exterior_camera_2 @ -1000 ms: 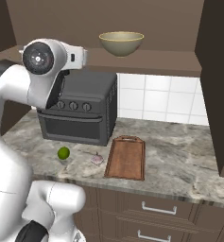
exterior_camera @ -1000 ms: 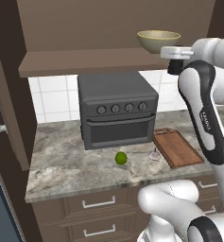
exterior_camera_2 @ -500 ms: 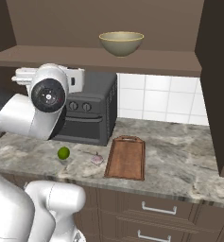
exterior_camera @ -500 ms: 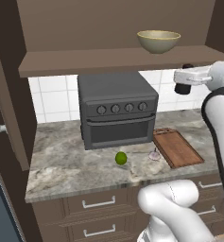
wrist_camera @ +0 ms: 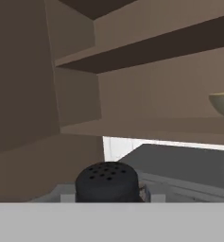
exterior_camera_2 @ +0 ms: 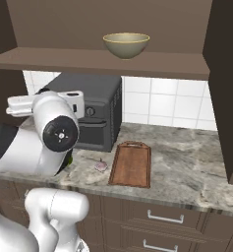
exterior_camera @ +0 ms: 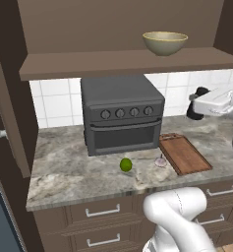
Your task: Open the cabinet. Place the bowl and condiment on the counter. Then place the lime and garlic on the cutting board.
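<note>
Left base view: marbled counter (tiled wall)

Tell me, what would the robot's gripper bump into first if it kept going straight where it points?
The gripper, clamped on the black shaker, points toward the toaster oven top and the cabinet shelf. Probably the oven top first; depth is unclear.

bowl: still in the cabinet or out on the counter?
In the cabinet. The bowl sits upright on the open cabinet's shelf, above the toaster oven; the counter below holds only the oven, lime, garlic and cutting board.

You have a matt brown wood cabinet, marbled stone counter, smooth bowl and reddish wood board.
</note>
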